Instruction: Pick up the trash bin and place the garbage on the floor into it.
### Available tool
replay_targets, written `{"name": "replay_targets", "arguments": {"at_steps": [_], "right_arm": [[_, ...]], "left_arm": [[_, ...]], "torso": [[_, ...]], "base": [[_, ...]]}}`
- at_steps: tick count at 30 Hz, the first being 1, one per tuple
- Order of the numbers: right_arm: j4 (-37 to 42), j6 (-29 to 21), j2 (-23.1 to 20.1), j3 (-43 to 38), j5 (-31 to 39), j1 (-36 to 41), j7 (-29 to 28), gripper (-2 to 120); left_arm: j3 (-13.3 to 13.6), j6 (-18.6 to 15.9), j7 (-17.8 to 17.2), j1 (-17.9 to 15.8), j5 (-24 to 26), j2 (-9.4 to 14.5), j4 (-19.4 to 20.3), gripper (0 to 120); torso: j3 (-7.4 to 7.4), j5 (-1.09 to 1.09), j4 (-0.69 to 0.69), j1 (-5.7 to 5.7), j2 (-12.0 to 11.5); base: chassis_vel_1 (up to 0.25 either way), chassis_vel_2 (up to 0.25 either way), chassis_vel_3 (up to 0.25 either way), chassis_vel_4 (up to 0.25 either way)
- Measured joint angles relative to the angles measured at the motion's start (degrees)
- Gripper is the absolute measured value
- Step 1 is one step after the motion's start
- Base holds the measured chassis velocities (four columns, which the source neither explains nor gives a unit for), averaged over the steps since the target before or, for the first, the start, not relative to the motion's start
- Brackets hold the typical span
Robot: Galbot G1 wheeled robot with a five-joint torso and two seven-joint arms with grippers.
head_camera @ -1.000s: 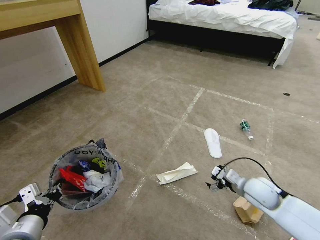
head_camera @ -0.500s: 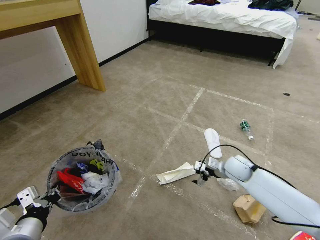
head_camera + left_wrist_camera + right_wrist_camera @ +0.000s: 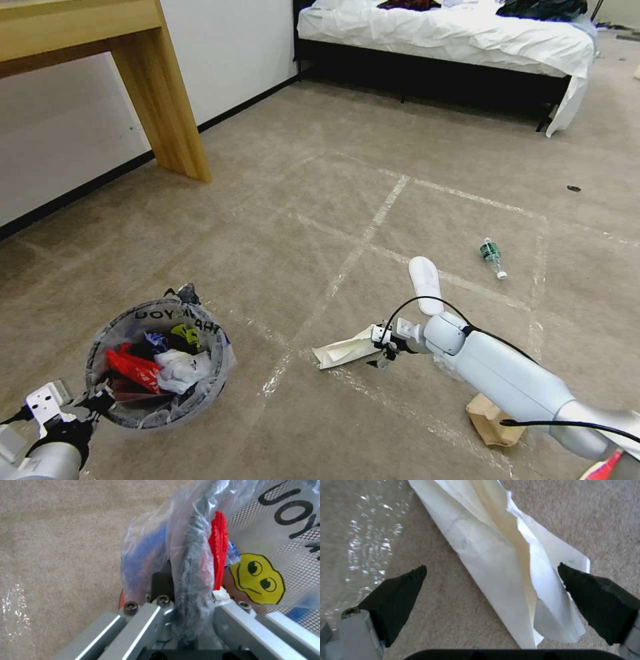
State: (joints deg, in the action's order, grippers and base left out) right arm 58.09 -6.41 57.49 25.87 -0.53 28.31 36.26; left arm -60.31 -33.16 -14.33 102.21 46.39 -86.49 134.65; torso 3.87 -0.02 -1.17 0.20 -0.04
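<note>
The round trash bin [image 3: 168,309], lined with a clear bag bearing black letters and a yellow face, hangs at lower left with red and white litter inside. My left gripper [image 3: 93,402] is shut on its near rim; the left wrist view shows the fingers [image 3: 160,585] clamping the bagged rim [image 3: 195,555]. My right gripper [image 3: 381,348] is open, low over a folded white paper [image 3: 341,349]. In the right wrist view its black fingertips [image 3: 403,585] straddle that paper [image 3: 493,555]. More garbage lies around: a white slipper sole [image 3: 425,280], a green-labelled bottle [image 3: 492,256], a tan paper bag [image 3: 492,427].
Shiny tape lines [image 3: 373,227] cross the beige carpet. A wooden desk leg [image 3: 163,100] stands at the far left by the white wall. A bed [image 3: 453,40] with white sheets spans the back. A crumpled clear plastic [image 3: 441,363] lies under my right forearm.
My right arm has swung left and lowered from beside the tan bag to the white paper. The bin and my left gripper have drifted slightly down and left.
</note>
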Motion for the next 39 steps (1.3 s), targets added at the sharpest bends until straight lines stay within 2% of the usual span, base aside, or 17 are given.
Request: {"name": "replay_targets", "arguments": {"at_steps": [11, 22, 32, 39], "right_arm": [[-4.8, 4.7, 3.3, -0.2, 0.8, -0.9, -3.1, 100], [-4.7, 4.8, 4.8, 1.2, 1.9, -2.8, -3.4, 100], [-9.7, 6.6, 9.8, 2.3, 0.5, -3.6, -4.7, 100], [-11.3, 7.1, 10.1, 1.6, -0.5, -2.9, -5.7, 97]], "left_arm": [[0.1, 0.1, 0.1, -0.9, 0.0, 0.3, -1.2, 1], [0.5, 0.2, 0.1, -1.5, -0.1, 0.4, -2.0, 1], [0.2, 0.4, 0.3, -1.0, 0.0, 0.3, -2.0, 1], [0.2, 0.6, 0.4, -0.7, -0.3, -0.1, -1.8, 1]], "torso": [[0.0, 0.02, 0.0, 0.0, 0.0], [-0.01, 0.0, 0.0, 0.0, 0.0], [-0.01, 0.01, 0.0, 0.0, 0.0], [0.0, 0.01, 0.0, -0.01, 0.0]], "base": [[0.0, 0.0, 0.0, 0.0], [0.0, 0.0, 0.0, 0.0], [0.0, 0.0, 0.0, 0.0], [0.0, 0.0, 0.0, 0.0]]}}
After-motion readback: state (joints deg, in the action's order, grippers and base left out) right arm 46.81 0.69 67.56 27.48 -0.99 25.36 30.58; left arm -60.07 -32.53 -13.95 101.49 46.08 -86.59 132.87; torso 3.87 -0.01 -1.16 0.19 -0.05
